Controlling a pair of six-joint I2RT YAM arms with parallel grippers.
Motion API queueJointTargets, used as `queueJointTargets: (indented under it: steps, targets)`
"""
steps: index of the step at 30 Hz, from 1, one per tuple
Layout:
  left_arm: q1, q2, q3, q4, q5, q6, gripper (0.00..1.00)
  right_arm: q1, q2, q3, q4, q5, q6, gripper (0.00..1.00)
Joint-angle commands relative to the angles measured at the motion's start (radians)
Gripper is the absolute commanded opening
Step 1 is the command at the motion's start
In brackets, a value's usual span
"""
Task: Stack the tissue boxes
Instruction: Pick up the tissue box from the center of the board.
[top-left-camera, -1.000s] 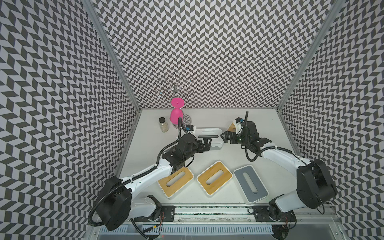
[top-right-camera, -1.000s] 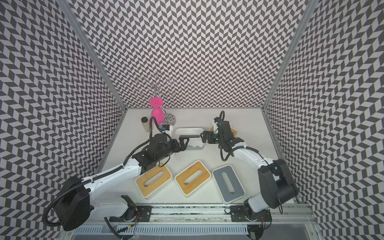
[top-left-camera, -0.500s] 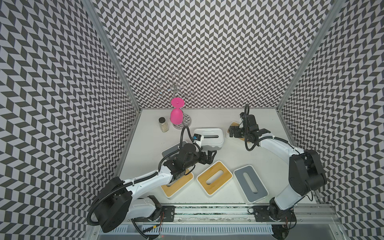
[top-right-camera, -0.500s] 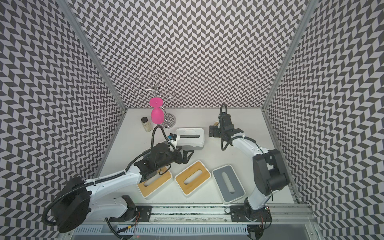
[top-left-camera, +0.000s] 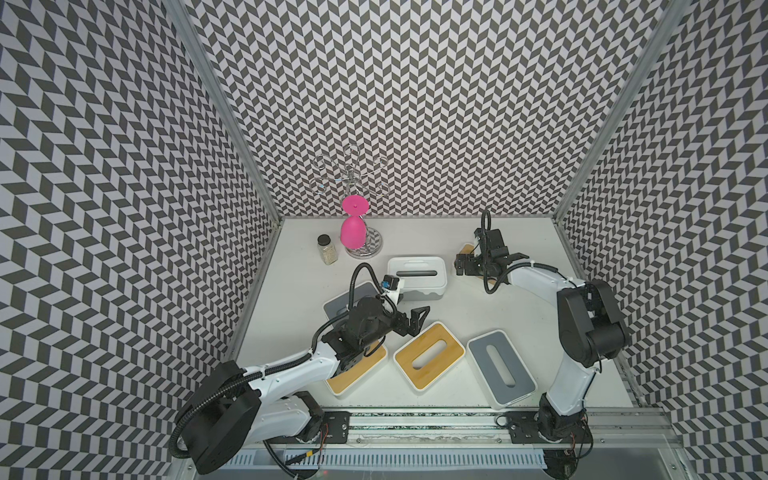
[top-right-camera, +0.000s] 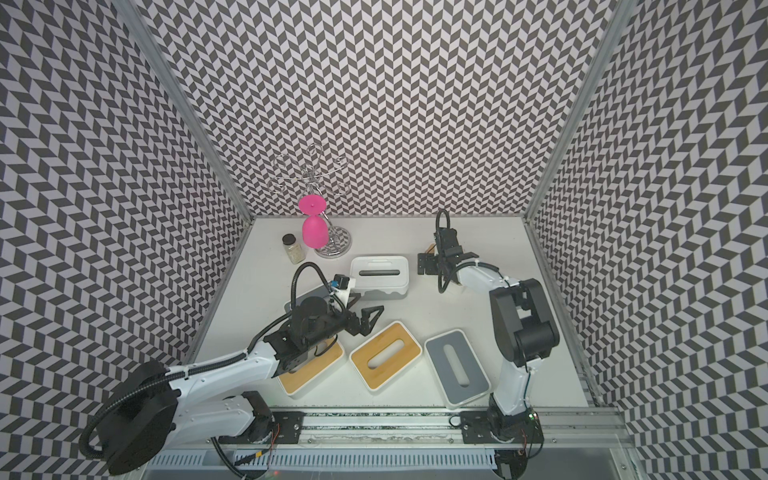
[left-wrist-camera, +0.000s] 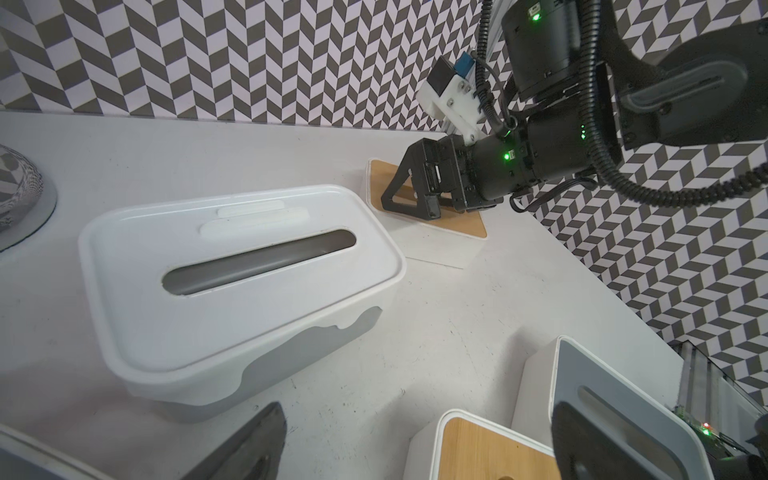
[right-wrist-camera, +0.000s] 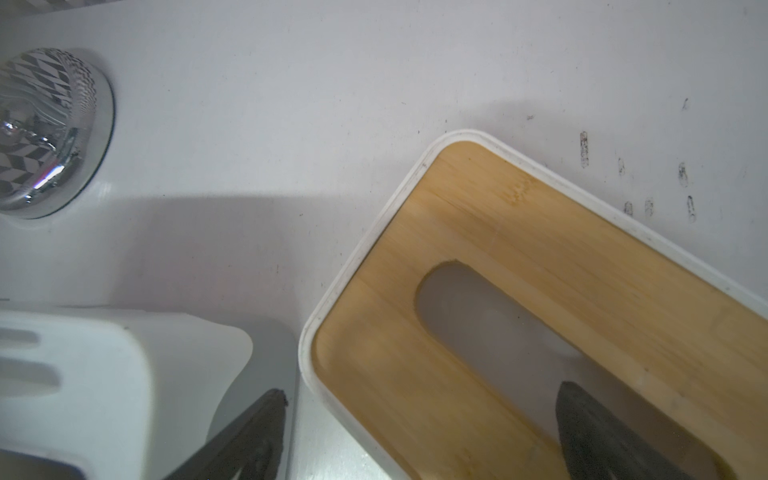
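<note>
Several tissue boxes lie on the table. The all-white box (top-left-camera: 417, 272) (top-right-camera: 380, 270) (left-wrist-camera: 241, 282) stands mid-table with nothing touching it. My left gripper (top-left-camera: 415, 320) (top-right-camera: 370, 320) (left-wrist-camera: 415, 415) hovers open in front of it, over bare table beside a bamboo-lidded box (top-left-camera: 429, 355) (left-wrist-camera: 478, 449). A second bamboo box (top-left-camera: 357, 370) and a grey-lidded box (top-left-camera: 338, 299) lie partly under the left arm. Another grey-lidded box (top-left-camera: 500, 372) (left-wrist-camera: 623, 395) sits at the front right. My right gripper (top-left-camera: 463, 266) (top-right-camera: 426, 264) (right-wrist-camera: 424, 415) is open, over a third bamboo box (right-wrist-camera: 540, 270) (left-wrist-camera: 457, 224).
At the back left a chrome wire stand (top-left-camera: 365, 247) holds an upside-down pink glass (top-left-camera: 353, 230). A small glass jar (top-left-camera: 327, 248) stands beside it. Patterned walls close in three sides. The arm rail (top-left-camera: 415, 419) runs along the front.
Both grippers have drawn away from the ends of the white box. The left moved forward towards the front boxes, the right back and right over the far bamboo box.
</note>
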Motion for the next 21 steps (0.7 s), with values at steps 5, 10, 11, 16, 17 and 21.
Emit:
queueJointTargets:
  steps: [5,10,11,16,17,21]
  targets:
    - [-0.003,-0.066,-0.035,0.039,-0.112,0.015,1.0,-0.009,0.049,0.051,-0.019,-0.011,-0.014,1.0]
    - [-0.004,-0.105,-0.073,0.046,-0.173,0.002,0.99,-0.009,0.029,0.02,-0.03,-0.035,-0.011,1.0]
    - [-0.004,-0.107,-0.075,0.045,-0.175,0.003,1.0,-0.008,0.021,0.01,-0.03,-0.043,-0.008,1.0]
    - [-0.003,-0.1,-0.068,0.036,-0.146,0.009,1.0,-0.003,-0.015,-0.049,-0.025,-0.074,-0.003,0.98]
    - [-0.004,-0.094,-0.063,0.037,-0.126,0.015,0.99,0.0,-0.025,-0.06,-0.027,-0.076,-0.003,0.97]
    - [-0.003,-0.065,-0.047,0.03,-0.083,0.022,1.0,0.013,-0.061,-0.101,-0.037,-0.082,0.0,0.94]
